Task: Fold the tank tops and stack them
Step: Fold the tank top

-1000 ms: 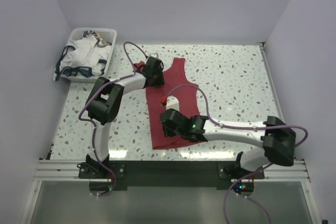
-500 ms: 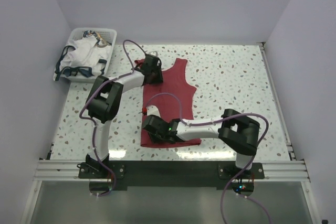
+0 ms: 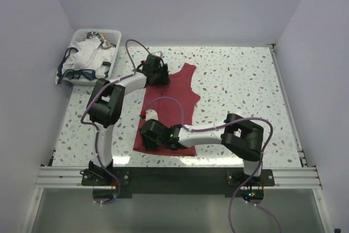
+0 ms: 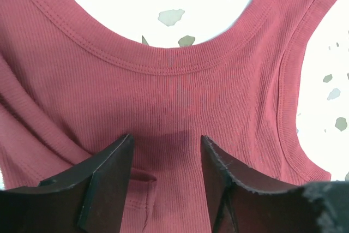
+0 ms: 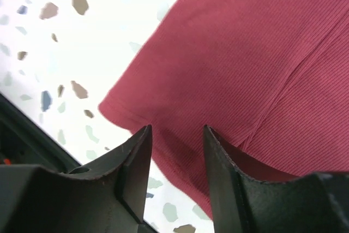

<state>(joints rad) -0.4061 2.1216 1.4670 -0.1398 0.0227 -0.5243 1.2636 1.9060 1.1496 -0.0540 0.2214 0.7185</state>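
The dark red tank top [image 3: 182, 87] lies spread on the speckled table [image 3: 245, 91], straps toward the far side and hem toward the arm bases. The left gripper [image 4: 166, 145] hangs over the cloth just below the neckline, jaws apart with nothing pinched. The right gripper [image 5: 177, 135] sits low over the near-left hem corner, jaws also parted, the fabric flat between them. The white tank top [image 3: 87, 58] lies crumpled in the basket [image 3: 115, 53], far left.
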